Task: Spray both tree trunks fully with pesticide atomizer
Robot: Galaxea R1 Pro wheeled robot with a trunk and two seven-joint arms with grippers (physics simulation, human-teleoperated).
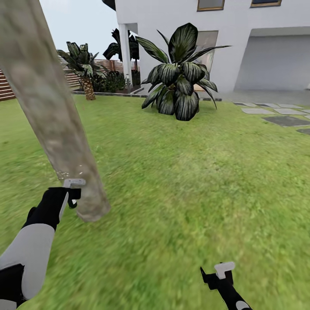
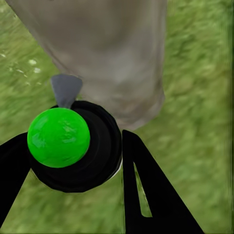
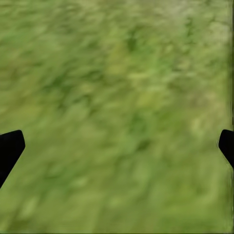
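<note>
- The left claw [image 1: 72, 191] is held low over the grass, just beside the foot of a tree trunk [image 1: 51, 112] that leans across the left part of the head view.
- In the left wrist view that claw is closed around the pesticide atomizer [image 2: 73, 146]: a black round body sits between the two black fingers [image 2: 146, 185], with a bright green ball-shaped cap on top and a small grey nozzle pointing at the trunk [image 2: 112, 53].
- In the head view the atomizer cannot be made out at the claw's tip, close to the bark; I cannot tell if it touches the trunk.
- The trunk is mottled grey-brown and tan, smooth and branchless, far wider than the claw, and its base meets the floor [image 1: 193, 181] of blurry green grass.
- The right claw [image 1: 217, 275] hangs low near the bottom edge of the head view, well apart from the trunk.
- In the right wrist view its fingers [image 3: 10, 146] stand wide apart at the two sides of the picture, with nothing but grass between them, so it is spread open and holds nothing.
- Further off stand a dark broad-leaved plant [image 1: 181, 73], a small palm [image 1: 84, 64], a white house [image 1: 241, 38], a brown slat fence [image 1: 5, 86] and grey stepping stones [image 1: 275, 114].
</note>
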